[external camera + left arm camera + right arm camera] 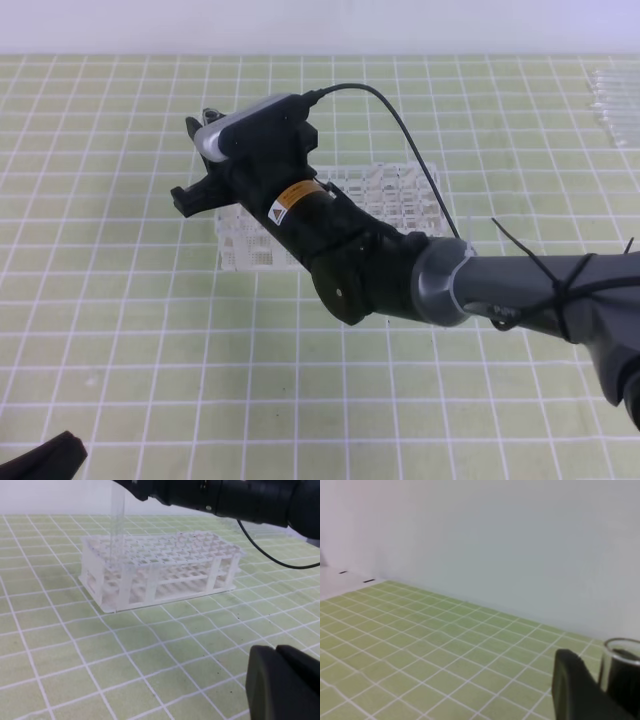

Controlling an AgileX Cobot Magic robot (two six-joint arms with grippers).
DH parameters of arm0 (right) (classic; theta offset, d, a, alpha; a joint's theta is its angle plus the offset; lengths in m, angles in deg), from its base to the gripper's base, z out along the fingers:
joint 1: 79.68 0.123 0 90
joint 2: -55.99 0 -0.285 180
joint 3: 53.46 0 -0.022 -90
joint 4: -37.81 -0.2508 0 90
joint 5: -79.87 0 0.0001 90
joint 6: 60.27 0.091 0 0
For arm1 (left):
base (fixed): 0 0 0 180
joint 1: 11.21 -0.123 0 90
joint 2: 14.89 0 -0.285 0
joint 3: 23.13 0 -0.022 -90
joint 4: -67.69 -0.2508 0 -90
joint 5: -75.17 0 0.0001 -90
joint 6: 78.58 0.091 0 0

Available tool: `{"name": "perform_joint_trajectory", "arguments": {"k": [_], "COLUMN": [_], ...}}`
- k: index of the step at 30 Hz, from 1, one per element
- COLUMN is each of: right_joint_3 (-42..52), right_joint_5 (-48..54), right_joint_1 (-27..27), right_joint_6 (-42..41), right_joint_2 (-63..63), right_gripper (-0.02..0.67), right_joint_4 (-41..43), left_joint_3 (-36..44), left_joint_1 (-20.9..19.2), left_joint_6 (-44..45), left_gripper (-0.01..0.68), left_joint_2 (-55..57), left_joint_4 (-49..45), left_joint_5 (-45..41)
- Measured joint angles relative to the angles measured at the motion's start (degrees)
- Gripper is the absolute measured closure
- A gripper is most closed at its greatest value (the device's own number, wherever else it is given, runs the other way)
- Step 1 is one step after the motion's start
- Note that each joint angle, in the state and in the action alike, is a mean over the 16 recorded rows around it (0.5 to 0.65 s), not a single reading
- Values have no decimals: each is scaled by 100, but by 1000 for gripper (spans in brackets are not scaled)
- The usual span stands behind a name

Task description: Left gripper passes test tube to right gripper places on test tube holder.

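1. The table mat [120, 330], pale green with a white grid, fills the whole work surface and runs to a plain white wall at the far side.
2. The right arm [540, 290], dark grey with a black cable looping over it, reaches in from the right edge and across the middle of the high view, hiding the near right part of the rack.
3. The test tube holder [165, 565], a white two-tiered lattice with open sides, stands flat on the mat a little left of centre, its long side running left to right.
4. The right gripper [200, 175], with a silver-grey box and an orange label on its wrist, hangs above the left end of the holder. Its black fingers are pinched on the test tube: the right wrist view shows the tube's open rim just beside one finger [572, 690].
5. The left gripper [285, 685] rests low at the near right of its own wrist view, well apart from the holder; in the high view only a black corner of it shows at the near left edge. Its two fingers are pressed together with nothing between them.
6. The test tube [118, 530] hangs upright from the right gripper, and its lower part has entered a hole near the left near corner of the holder.
7. A bundle of spare clear tubes [612, 100] lies at the far right edge of the mat.
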Motion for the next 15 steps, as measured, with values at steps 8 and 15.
{"name": "perform_joint_trajectory", "arguments": {"k": [8,15], "right_joint_3": [-23,-36], "right_joint_5": [59,195], "right_joint_1": [0,0], "right_joint_6": [2,49], "right_joint_2": [-49,-68], "right_gripper": [561,554], "right_joint_4": [-10,-24], "left_joint_3": [21,7], "left_joint_1": [-1,-1], "left_joint_6": [0,0], "left_gripper": [675,675], "left_joint_2": [-10,-5], "left_joint_4": [-3,-5], "left_joint_5": [15,-5]}}
